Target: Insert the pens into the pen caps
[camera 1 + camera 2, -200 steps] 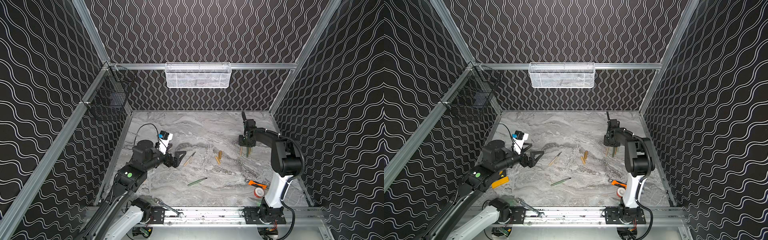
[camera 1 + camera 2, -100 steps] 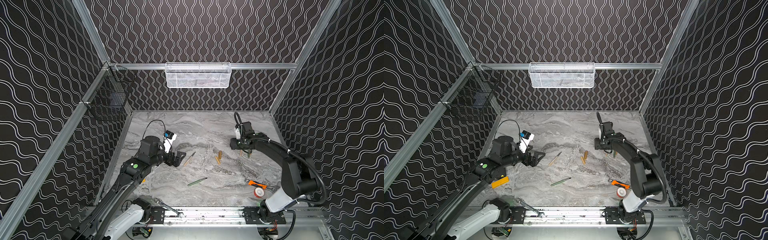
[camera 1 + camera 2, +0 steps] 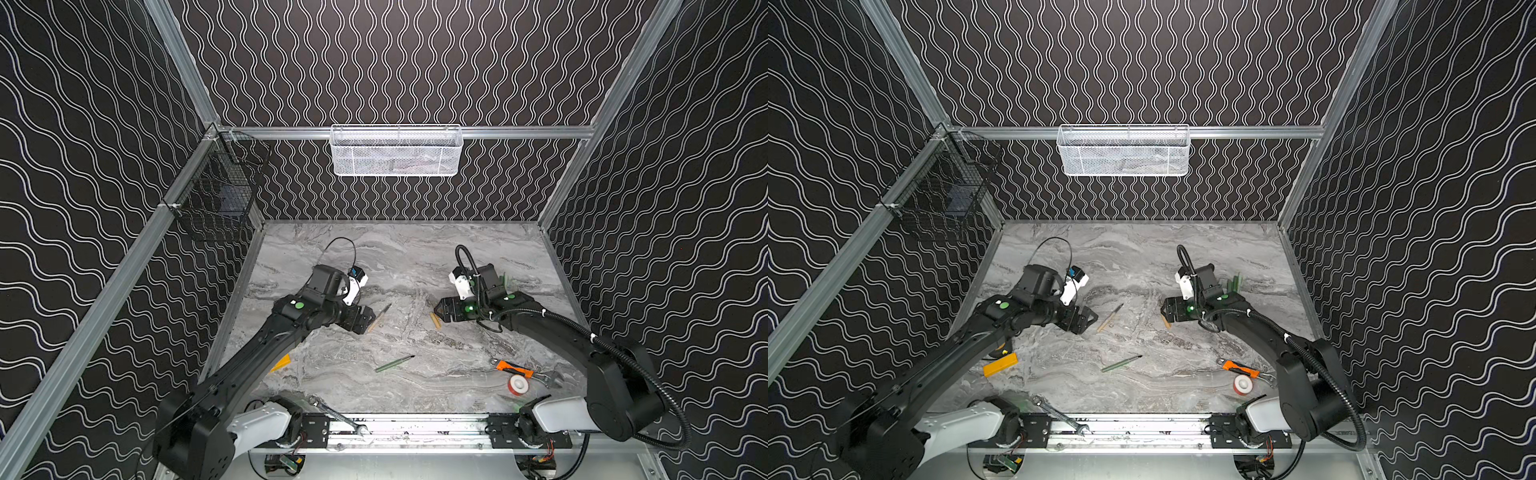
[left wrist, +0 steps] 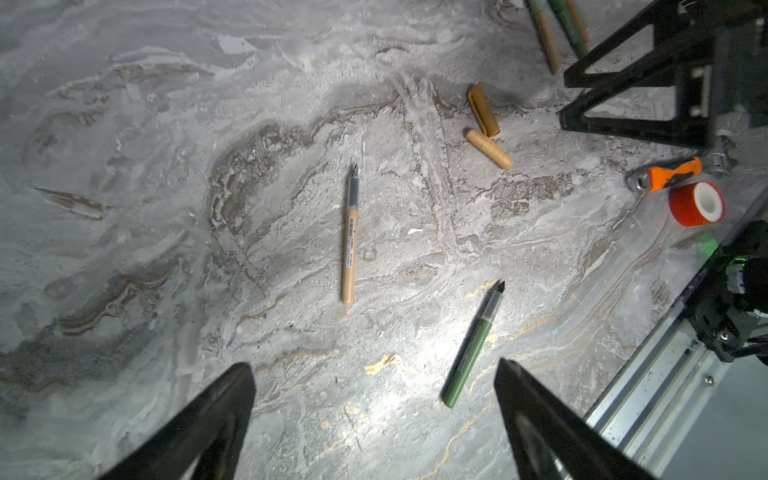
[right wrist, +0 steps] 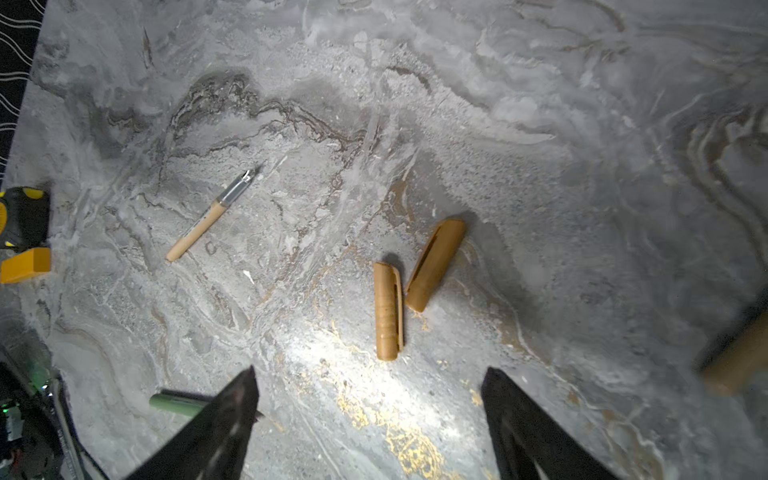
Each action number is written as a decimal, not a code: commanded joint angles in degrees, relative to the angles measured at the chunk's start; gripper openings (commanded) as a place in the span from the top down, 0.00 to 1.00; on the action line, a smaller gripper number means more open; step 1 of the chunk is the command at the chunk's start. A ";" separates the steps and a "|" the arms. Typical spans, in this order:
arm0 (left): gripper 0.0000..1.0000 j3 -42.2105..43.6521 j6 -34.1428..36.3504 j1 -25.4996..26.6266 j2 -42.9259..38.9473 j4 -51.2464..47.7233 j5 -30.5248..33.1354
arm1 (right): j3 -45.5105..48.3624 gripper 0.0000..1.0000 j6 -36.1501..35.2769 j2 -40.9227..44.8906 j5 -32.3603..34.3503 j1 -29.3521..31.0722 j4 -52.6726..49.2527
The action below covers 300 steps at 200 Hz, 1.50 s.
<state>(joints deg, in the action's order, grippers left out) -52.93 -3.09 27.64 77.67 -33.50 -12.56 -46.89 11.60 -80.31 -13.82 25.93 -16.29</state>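
A tan pen (image 3: 380,318) (image 4: 349,237) lies uncapped on the marble table, just in front of my left gripper (image 3: 365,322) (image 4: 374,365), which is open and empty. A green pen (image 3: 395,363) (image 4: 473,345) lies nearer the front. Two tan pen caps (image 3: 435,321) (image 5: 388,311) lie side by side in the middle. My right gripper (image 3: 438,311) (image 5: 370,370) hovers open beside them, holding nothing. Several capped pens (image 3: 1235,282) (image 4: 548,37) lie behind the right arm, partly hidden.
An orange-handled wrench (image 3: 513,368) and a red-and-white tape roll (image 3: 518,384) sit at the front right. A yellow wedge (image 3: 282,361) lies front left, a steel wrench (image 3: 332,411) by the front rail. A white mesh basket (image 3: 395,151) hangs on the back wall.
My right gripper has swung from the back right towards the tan caps in the middle and opened wide. The left arm has lowered towards the tan pen.
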 commanded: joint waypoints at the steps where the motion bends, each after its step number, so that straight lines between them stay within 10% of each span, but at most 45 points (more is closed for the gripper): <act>1: 0.16 -1.09 -2.62 0.85 4.11 1.94 2.32 | 1.96 0.13 2.68 0.84 -1.30 0.94 4.52; 123: 0.55 -12.81 1.14 7.12 33.01 4.49 9.67 | 7.43 0.12 2.60 10.92 -0.24 0.92 3.68; 300: 0.74 -11.86 -2.66 9.46 39.85 7.52 9.73 | 7.35 0.12 2.26 13.99 0.90 0.91 2.05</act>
<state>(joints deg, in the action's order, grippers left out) -66.19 -4.01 35.97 116.88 -23.49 -0.43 -38.85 13.89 -65.65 -12.91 26.79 -14.35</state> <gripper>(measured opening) 0.281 0.882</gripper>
